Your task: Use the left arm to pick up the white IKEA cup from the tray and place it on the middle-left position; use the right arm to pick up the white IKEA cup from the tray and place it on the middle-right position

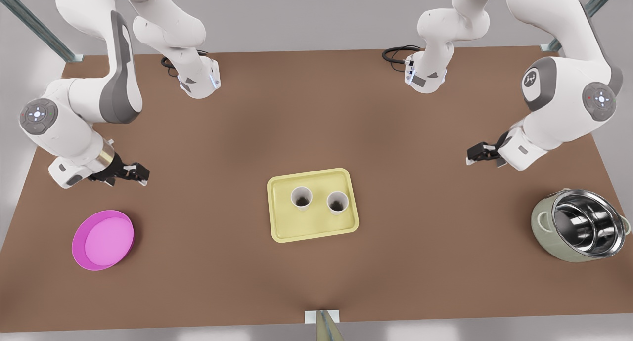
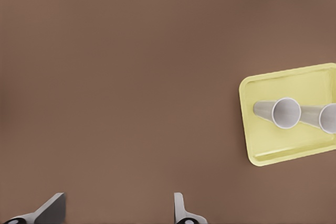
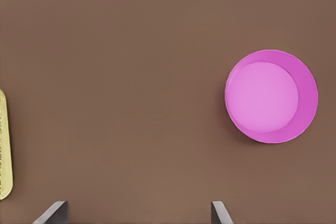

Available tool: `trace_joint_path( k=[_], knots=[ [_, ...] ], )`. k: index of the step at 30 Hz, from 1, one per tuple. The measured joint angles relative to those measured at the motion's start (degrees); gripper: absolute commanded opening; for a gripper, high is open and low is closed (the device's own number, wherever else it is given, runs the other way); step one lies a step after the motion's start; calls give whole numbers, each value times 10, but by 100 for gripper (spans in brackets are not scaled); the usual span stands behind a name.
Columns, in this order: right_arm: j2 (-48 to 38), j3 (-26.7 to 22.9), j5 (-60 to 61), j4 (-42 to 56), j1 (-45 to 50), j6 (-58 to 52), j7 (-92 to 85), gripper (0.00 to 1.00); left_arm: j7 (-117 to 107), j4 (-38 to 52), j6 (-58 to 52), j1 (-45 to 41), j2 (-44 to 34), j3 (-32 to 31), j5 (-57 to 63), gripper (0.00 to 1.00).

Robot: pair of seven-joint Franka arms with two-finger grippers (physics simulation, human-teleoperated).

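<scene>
Brown table (image 1: 207, 262): yellow tray (image 1: 282, 227) holds two upright white cups (image 1: 301, 197).

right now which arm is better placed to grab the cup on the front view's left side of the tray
Right. The right gripper hangs open over the table on that side, and that cup is the nearer of the two on the tray. The left gripper, also open, waits opposite.
</scene>
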Motion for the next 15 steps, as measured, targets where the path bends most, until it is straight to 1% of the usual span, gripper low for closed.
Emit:
trace_joint_path(
  k=[2,4,6,8,9,10,12,15],
  knots=[
    [32,1,1,0,67,19,3,100,1,4,10,-6,6,0,9,100],
    [40,-1,1,0,123,36,8,100,1,11,17,-26,22,-1,15,100],
    [28,-6,2,0,106,43,9,100,-6,14,29,-86,62,-1,22,100],
    [30,-5,2,0,74,48,7,100,-25,14,55,-166,116,-2,37,100],
    [37,-3,2,0,76,50,8,100,-34,14,68,-188,136,-2,43,100],
    [42,-2,2,0,96,52,12,100,-45,14,81,-201,150,-3,48,100],
    [66,-1,2,0,166,63,29,100,-67,18,107,-218,170,-2,53,100],
    [111,2,2,0,236,90,59,100,-102,85,135,-231,238,-2,57,100]
  ],
)
